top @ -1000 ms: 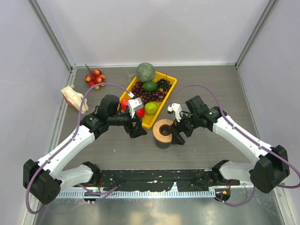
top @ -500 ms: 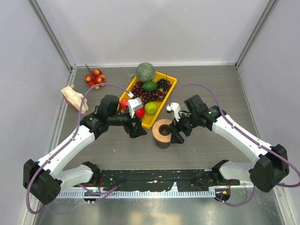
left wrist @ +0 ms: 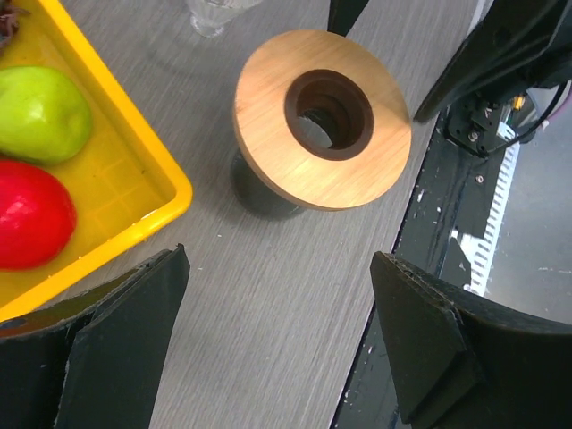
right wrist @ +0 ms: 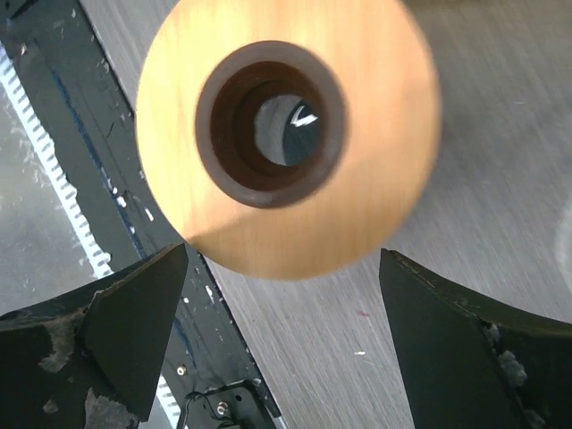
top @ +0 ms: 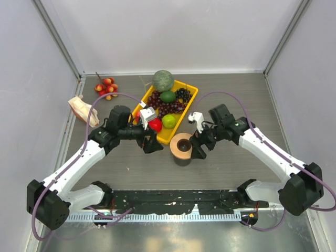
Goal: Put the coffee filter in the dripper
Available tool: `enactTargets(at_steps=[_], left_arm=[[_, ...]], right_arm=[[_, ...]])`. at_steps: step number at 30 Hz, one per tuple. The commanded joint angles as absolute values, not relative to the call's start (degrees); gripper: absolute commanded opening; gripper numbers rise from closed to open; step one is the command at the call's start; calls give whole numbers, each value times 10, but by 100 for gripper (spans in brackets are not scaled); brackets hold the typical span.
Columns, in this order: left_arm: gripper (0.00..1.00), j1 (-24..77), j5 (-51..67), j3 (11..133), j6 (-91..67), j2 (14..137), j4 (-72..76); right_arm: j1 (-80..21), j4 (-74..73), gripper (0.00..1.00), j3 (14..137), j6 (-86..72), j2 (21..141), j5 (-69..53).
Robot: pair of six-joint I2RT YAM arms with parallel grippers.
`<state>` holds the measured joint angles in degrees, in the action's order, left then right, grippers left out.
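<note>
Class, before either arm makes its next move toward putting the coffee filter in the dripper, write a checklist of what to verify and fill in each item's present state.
1. Left gripper open and empty: ok.
2. Right gripper open and empty: ok.
3. Coffee filter in view: not ok; no white filter shows in any view.
4. Dripper located: cannot tell; only a clear glass piece shows, cut off at the top edge of the left wrist view.
5. Wooden ring seated on the dark cup: ok.
</note>
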<state>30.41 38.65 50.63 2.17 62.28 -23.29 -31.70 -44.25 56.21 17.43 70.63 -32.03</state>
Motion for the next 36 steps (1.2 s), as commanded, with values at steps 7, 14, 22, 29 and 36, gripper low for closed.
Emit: enactTargets(at_steps=[7, 14, 22, 29, 36], left_arm=[[95, 247, 417, 498, -18, 563, -195], [95, 243, 388, 509, -23, 553, -209], [94, 243, 390, 505, -21, 543, -211], [93, 244, 393, 506, -23, 545, -209], [93, 243, 398, 504, -25, 547, -205]], right_arm=[[-79, -340, 97, 577, 73, 642, -338], [-65, -283, 83, 601, 22, 704, -215], [-65, -282, 73, 629, 57, 807, -203], [-66, -280, 60, 621, 74, 858, -209], [-65, -279, 48, 603, 76, 882, -243]])
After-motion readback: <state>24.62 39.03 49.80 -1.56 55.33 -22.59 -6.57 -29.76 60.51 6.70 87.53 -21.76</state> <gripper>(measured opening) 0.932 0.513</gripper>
